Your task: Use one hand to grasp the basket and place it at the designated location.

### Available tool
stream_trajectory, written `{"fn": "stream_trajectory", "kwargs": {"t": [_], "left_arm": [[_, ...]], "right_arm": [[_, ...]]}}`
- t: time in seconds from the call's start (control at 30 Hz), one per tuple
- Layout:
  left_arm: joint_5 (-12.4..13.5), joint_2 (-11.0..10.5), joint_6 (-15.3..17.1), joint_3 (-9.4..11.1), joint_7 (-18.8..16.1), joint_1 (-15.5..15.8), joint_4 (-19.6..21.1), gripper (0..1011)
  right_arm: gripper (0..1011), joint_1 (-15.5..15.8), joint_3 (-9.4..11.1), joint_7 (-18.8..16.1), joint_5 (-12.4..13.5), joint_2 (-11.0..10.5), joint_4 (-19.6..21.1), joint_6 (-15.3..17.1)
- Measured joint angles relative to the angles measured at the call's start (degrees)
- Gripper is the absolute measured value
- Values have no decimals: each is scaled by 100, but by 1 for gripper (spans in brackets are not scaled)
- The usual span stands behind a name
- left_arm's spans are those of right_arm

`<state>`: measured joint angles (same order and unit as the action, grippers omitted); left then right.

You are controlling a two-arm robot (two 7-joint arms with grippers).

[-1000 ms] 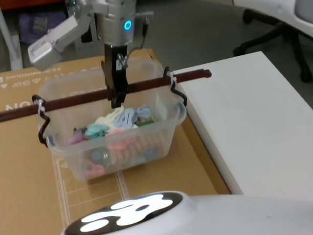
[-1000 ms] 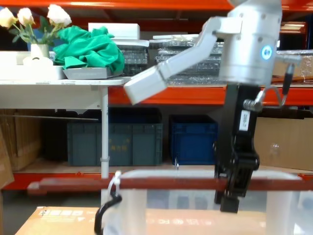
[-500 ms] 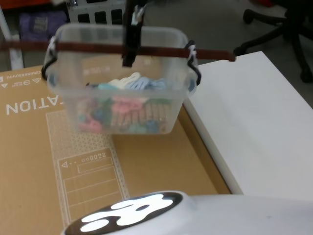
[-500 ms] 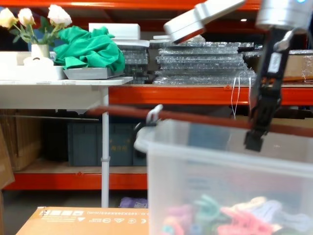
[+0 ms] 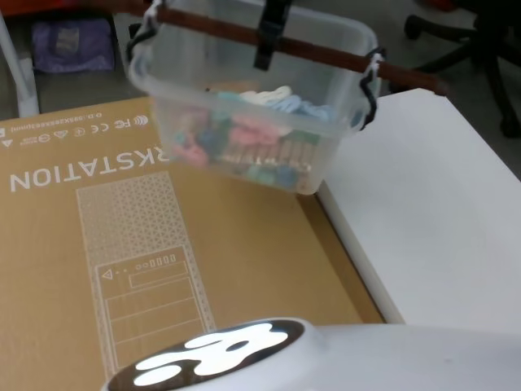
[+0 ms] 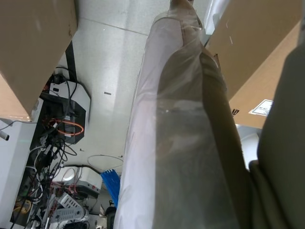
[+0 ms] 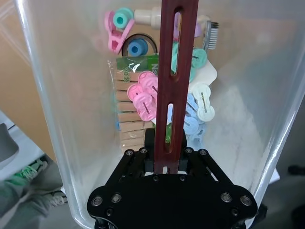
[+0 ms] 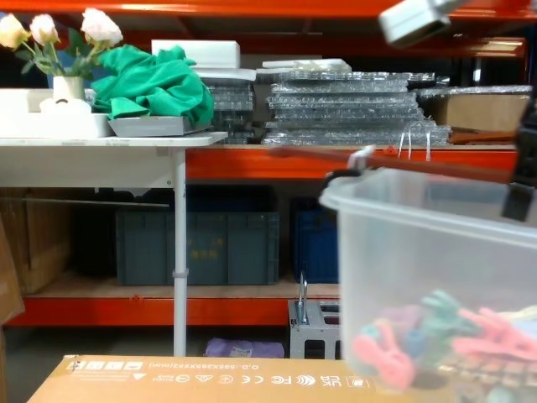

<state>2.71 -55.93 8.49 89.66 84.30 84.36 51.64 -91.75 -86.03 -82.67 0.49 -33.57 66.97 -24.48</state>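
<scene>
The basket (image 5: 244, 90) is a translucent tub holding coloured clothes pegs. It hangs in the air, tilted, over the far right edge of the cardboard box, close to the white table. My right gripper (image 5: 265, 50) is shut on the middle of its reddish-brown slotted handle (image 5: 326, 54). In the right wrist view the black gripper (image 7: 169, 160) clamps the handle (image 7: 172, 71) from both sides, with the pegs (image 7: 143, 98) below it. The chest view has the basket (image 8: 419, 277) large at the right, its handle (image 8: 419, 165) above the rim and the gripper (image 8: 519, 189) at the edge.
A flat brown cardboard box (image 5: 122, 244) covers the left and centre below the basket. A white table (image 5: 423, 220) lies to the right. An office chair (image 5: 480, 49) stands behind it. Shelving with blue crates (image 8: 201, 243) fills the background. My left wrist looks down at a plastic-wrapped post (image 6: 181, 143) and floor cables.
The basket has risen off the cardboard box and moved right toward the white table, held by my right gripper throughout. It now hangs tilted.
</scene>
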Motion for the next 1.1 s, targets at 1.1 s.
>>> {"fn": "stream_trajectory", "kwargs": {"t": [1.1], "left_arm": [[0, 0, 0, 0, 0, 0, 2, 0]], "right_arm": [[235, 325, 396, 109, -409, -2035, 904, 1789]]}}
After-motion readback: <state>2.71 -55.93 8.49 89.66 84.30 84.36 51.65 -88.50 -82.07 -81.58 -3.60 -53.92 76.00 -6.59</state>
